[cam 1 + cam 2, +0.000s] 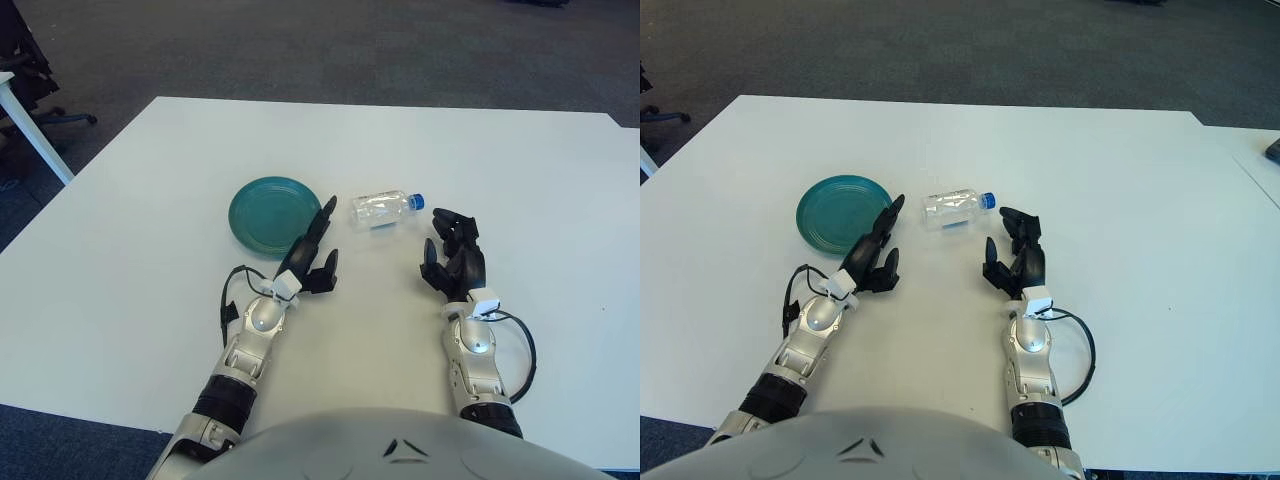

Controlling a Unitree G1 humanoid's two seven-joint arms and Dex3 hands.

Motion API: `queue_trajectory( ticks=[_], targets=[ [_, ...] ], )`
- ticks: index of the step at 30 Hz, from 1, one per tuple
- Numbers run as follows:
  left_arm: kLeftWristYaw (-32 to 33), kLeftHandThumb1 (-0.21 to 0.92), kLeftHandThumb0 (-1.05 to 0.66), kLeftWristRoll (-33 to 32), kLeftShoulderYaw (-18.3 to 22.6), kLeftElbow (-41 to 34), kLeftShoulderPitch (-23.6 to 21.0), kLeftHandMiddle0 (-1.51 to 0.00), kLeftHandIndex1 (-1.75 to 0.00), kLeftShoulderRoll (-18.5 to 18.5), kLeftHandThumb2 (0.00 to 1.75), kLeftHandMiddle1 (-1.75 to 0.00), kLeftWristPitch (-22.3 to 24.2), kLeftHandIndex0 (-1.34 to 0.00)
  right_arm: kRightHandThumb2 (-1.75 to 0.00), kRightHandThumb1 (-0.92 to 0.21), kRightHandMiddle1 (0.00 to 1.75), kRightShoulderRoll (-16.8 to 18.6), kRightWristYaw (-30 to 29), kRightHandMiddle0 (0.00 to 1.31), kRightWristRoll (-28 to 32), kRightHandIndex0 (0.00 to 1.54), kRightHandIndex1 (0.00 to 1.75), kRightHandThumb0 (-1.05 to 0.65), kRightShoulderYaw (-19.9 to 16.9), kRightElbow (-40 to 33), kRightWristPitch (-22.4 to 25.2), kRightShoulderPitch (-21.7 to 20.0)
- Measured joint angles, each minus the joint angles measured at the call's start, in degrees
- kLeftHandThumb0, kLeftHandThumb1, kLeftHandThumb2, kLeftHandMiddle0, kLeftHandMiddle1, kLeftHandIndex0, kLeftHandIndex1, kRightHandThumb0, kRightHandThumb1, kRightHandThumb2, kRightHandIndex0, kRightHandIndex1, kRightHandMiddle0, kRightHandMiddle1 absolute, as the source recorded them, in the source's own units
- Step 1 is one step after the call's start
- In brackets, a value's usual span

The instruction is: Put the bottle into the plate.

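Note:
A clear plastic bottle (382, 209) with a blue cap lies on its side on the white table (520, 190), cap pointing right. A teal plate (270, 216) sits just to its left, with nothing in it. My left hand (313, 252) hovers at the plate's near right edge, fingers stretched forward and holding nothing. My right hand (455, 258) is below and to the right of the bottle, fingers loosely curled and apart from it.
The table's left edge runs diagonally at the left, with dark carpet beyond. A white desk leg (30, 128) and an office chair base (40, 112) stand off the far left corner.

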Motion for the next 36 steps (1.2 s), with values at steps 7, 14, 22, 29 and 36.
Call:
queue_trajectory(
  ticks=[7,14,22,29,36],
  targets=[
    [3.5,0.92,-1.05,2.4,1.0,1.9,-3.4,-0.03,-0.19,-0.4,0.81,-0.01,0.5,0.0,-0.75,-0.74,1.13,0.0,-0.5,0.03,-0.2,0.33,0.56,-0.46,-0.2,0.9,0.0,-0.9],
    [6.2,0.92,-1.05,5.6,0.7,1.0,-5.1,-0.07,-0.32,0.2,0.72,-0.02,-3.9,0.0,-0.71,-0.76,1.19,0.1,-1.0,0.07,-0.7,0.34,0.53,-0.48,-0.1,2.0,-0.5,-1.9],
    [7.8,0.92,-1.05,9.7,0.0,2.4,-6.1,-0.07,-0.35,1.9,0.61,-0.01,-7.4,0.0,-0.69,-0.76,1.18,0.1,-2.0,0.04,-1.2,0.35,0.54,-0.5,0.1,2.5,-0.9,-2.1],
    [7.5,0.92,-1.05,10.2,-0.1,2.8,-6.6,-0.05,-0.29,2.9,0.55,0.0,-7.7,0.0,-0.66,-0.79,1.19,0.1,-2.6,0.03,-1.4,0.34,0.54,-0.52,0.4,2.6,-0.9,-2.2],
    [6.1,0.92,-1.05,11.2,-0.6,2.0,-6.8,-0.01,-0.18,4.5,0.52,0.0,-6.1,0.0,-0.62,-0.81,1.17,0.2,-3.3,0.01,-1.5,0.34,0.53,-0.54,0.5,3.2,-1.0,-2.8]
  ],
)
